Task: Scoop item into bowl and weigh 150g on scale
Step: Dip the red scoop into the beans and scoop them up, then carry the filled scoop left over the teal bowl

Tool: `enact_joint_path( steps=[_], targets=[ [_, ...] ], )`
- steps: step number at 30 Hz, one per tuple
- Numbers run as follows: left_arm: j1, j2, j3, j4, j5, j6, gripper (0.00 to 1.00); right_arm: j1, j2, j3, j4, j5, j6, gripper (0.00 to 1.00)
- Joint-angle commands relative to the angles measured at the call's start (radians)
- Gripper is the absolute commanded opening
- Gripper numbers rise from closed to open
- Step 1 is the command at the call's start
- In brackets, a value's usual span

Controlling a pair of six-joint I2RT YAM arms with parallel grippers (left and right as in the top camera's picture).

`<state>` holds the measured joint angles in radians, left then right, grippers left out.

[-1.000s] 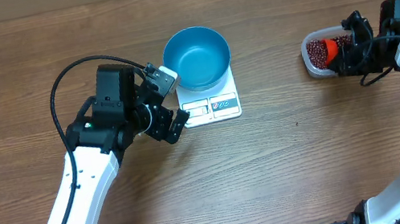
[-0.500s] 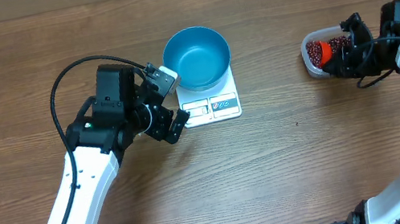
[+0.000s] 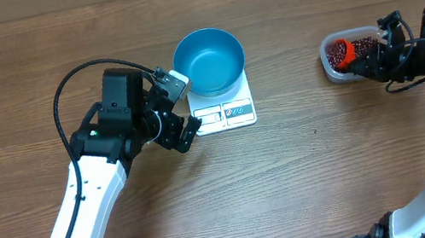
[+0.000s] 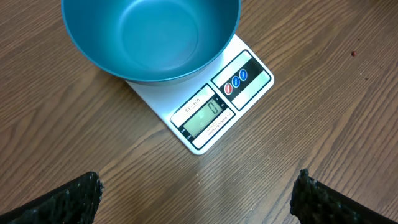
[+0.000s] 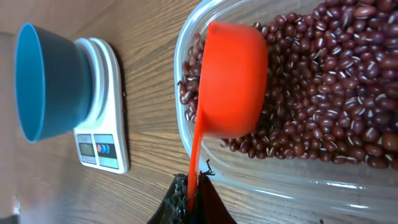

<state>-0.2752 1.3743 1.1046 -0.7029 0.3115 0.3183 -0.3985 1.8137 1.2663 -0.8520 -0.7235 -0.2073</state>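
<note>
The blue bowl stands empty on the white scale. My left gripper hovers wide open just left of the scale, with only bare wood between its fingers. At the right, the item, dark red beans, fills a clear tub. My right gripper is shut on the thin handle of an orange scoop. The scoop's cup lies on the beans at the tub's end nearest the scale, and its inside is hidden.
Everything rests on a wooden table. A black cable loops over my left arm. A single stray bean lies on the wood to the right of the scale.
My right wrist has swung to the right while the scoop's cup slid slightly left in the tub. The left arm, bowl and scale have not moved.
</note>
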Motion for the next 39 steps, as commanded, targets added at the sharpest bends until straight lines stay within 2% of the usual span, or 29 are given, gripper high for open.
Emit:
enact_joint_path(
  steps=[1, 6, 19, 32, 39],
  targets=[
    [-0.007, -0.015, -0.002, 0.001, 0.018, 0.023, 1.00, -0.030, 0.012, -0.009, 0.006, -0.050, 0.026, 0.04],
    [-0.007, -0.015, -0.002, 0.001, 0.018, 0.023, 1.00, -0.079, 0.012, -0.009, 0.005, -0.062, 0.051, 0.04],
    [-0.007, -0.015, -0.002, 0.001, 0.018, 0.023, 1.00, -0.200, 0.013, -0.009, -0.044, -0.320, 0.047, 0.04],
    [-0.007, -0.015, -0.002, 0.001, 0.018, 0.023, 1.00, -0.206, 0.013, -0.009, -0.097, -0.394, 0.020, 0.04],
    [-0.007, -0.015, -0.002, 0.001, 0.018, 0.023, 1.00, -0.201, 0.011, -0.007, -0.096, -0.514, 0.020, 0.04]
  ],
)
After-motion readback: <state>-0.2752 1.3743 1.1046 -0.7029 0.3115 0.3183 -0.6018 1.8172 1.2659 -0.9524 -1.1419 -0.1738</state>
